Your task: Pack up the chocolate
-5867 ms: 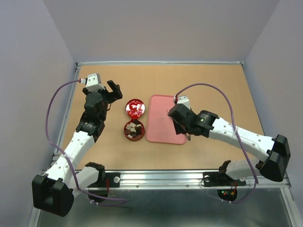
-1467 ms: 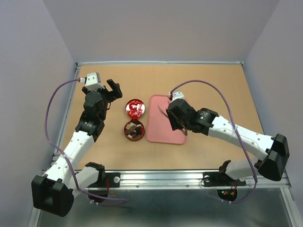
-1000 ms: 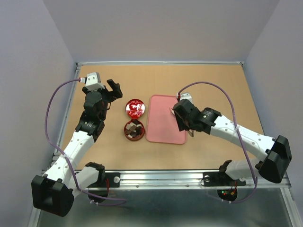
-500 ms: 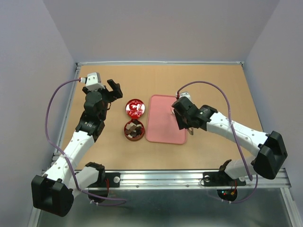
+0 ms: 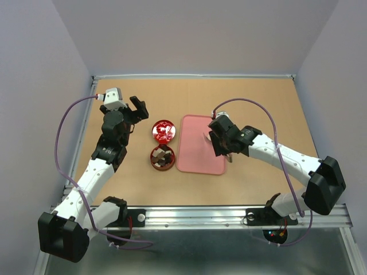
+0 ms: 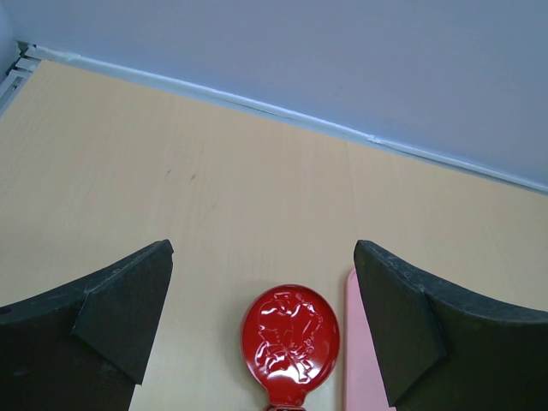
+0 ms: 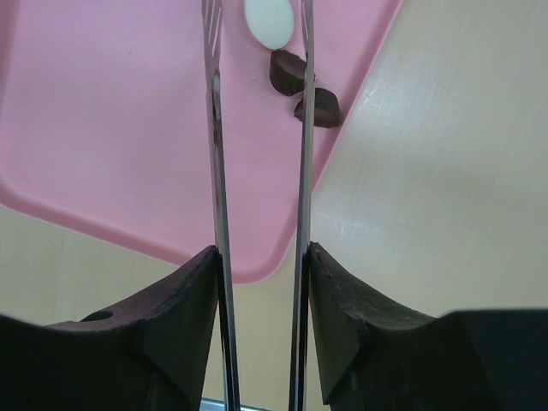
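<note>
Most of the chocolate (image 5: pixel 162 156) — small dark brown and cream-white candies — already sat in the round red tin (image 5: pixel 152 161), with its embossed red lid (image 6: pixel 289 332) lying off just beyond it. Three pieces were left near the right edge of the flat pink plastic tray (image 7: pixel 111 128): a cream-white oval (image 7: pixel 268 21) and two dark brown chunks (image 7: pixel 287 73). The right gripper (image 7: pixel 261 253) clamped thin metal tweezers (image 7: pixel 214 171), whose tips flanked the white oval — not visibly pinching it. The left gripper (image 6: pixel 263 257) hovered with jaws spread wide, grasping nothing.
</note>
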Robot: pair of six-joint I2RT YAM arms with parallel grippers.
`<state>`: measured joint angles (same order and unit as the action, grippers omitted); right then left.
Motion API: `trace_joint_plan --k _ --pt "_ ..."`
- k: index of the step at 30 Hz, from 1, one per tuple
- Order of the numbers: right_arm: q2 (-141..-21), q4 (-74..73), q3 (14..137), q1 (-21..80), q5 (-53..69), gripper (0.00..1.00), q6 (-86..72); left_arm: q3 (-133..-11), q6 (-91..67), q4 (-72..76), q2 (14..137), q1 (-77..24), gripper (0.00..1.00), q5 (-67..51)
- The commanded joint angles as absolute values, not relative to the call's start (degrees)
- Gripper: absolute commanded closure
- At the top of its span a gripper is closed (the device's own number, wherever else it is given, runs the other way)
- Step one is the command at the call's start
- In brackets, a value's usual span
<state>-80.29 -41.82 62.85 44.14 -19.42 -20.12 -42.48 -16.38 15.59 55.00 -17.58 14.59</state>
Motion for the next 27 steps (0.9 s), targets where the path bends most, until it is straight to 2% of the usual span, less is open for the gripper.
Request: trace_joint_plan --k 1,7,10,14,18,27 --pt "-79.2 -39.9 61.6 43.6 -17.6 0.51 -20.6 -44.6 -15.7 17.7 54.5 -17.8 0.01 14.9" --pt "-78.7 -42.8 61.9 43.6 -17.8 0.53 -21.8 -44.6 -15.7 17.7 54.6 -17.8 0.01 14.9" --pt "-78.6 -43.9 62.1 43.7 -17.5 0.58 -22.1 -44.6 -15.7 17.7 54.3 -17.8 0.01 15.0" --pt "-78.7 -44.6 62.3 43.7 -17.1 0.70 -22.0 -44.6 -15.7 17.7 54.1 -17.8 0.01 15.0" --pt "-78.1 -45.3 63.1 43.6 -17.3 0.76 -21.7 -44.6 -15.7 17.6 54.1 -17.8 0.01 15.0" --pt "-74.4 -44.1 70.2 44.6 -8.1 0.80 -19.2 -44.7 -15.7 17.4 54.2 -17.8 0.01 15.4"
